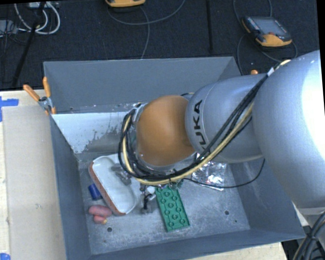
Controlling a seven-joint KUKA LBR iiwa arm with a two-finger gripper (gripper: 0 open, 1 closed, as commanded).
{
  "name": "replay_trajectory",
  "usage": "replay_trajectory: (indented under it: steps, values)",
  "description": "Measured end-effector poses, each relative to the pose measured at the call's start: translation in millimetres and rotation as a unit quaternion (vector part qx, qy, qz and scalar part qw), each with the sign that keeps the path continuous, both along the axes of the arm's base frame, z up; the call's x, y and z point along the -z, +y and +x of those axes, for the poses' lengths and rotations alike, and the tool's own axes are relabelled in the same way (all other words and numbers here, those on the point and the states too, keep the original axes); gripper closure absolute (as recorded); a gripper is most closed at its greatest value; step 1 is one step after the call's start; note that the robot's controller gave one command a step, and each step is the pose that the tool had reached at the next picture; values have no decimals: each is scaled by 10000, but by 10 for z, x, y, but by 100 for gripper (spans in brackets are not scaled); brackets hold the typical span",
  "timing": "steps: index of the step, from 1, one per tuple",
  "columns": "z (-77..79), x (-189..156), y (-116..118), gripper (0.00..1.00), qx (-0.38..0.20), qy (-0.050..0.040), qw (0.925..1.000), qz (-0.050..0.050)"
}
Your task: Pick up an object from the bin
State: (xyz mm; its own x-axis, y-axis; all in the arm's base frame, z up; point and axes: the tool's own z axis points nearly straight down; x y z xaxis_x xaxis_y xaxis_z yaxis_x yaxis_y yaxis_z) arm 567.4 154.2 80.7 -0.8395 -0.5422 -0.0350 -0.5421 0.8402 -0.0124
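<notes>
My gripper (137,189) reaches down into the left middle of the bin, mostly hidden under the arm's orange cover. Right beside it on the left lies a white oval thing with a brown rim (112,186), tilted on the bin floor. Just to the gripper's right a green studded building plate (173,207) lies flat, pointing toward the front wall. Whether anything is held cannot be seen.
A small blue piece (93,191) and a pink sausage-shaped thing (99,212) lie by the left wall. A crumpled silvery wrapper (211,176) sits under the arm to the right. The arm spans the bin's right half.
</notes>
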Motion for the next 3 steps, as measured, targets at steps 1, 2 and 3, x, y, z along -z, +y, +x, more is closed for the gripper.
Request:
replay_trajectory:
  steps: [1,2,3]
  values:
    - [-136,-1,281,0,-291,21,9996,-36]
    - [-290,-1,261,0,-201,-14,9998,1]
    - [-303,-19,258,100,-188,32,9998,-13]
